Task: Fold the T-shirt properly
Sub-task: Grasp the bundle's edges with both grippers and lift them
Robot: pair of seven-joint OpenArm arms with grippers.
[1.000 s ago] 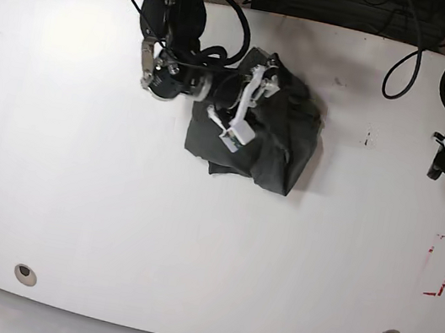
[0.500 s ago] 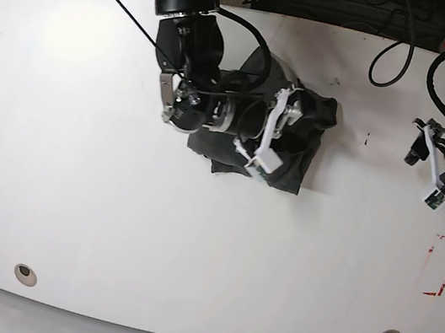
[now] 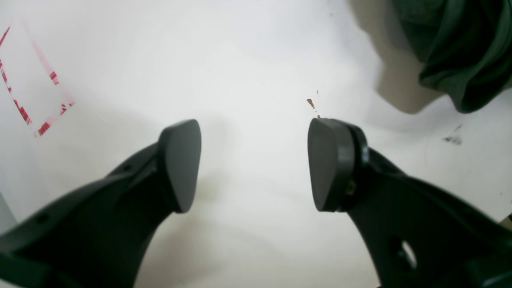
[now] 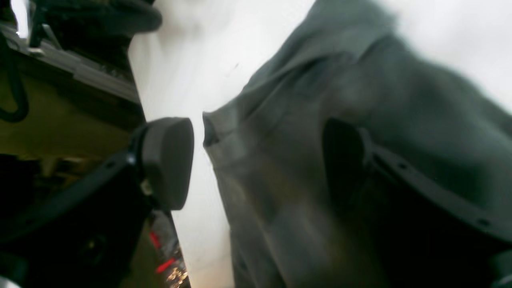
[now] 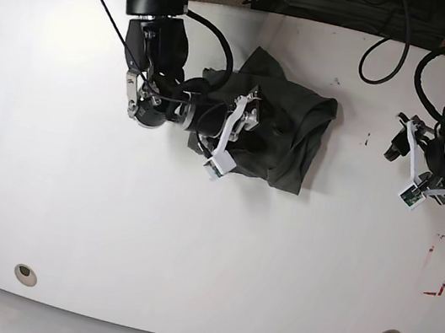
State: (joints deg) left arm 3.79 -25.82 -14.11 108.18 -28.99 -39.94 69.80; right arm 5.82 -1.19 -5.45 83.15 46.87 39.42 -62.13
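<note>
In the left wrist view, the left gripper (image 3: 254, 164) hangs with jaws wide and empty over bare worktop (image 3: 248, 56). The right wrist view shows the right gripper (image 4: 260, 164), jaws wide, held above the T-shirt (image 4: 304, 120); it should close on one layer's edge only. From the base view, the shirt lies bunched near the worktop's far edge.

- My T-shirt (image 5: 292, 131) is looking like soft, wrinkly, dull grey cloth.
- The table (image 5: 193, 239) is looking smooth, white and a little shiny.
- My left gripper (image 3: 254, 166) is showing dull black plastic fingers (image 3: 180, 160).
</note>
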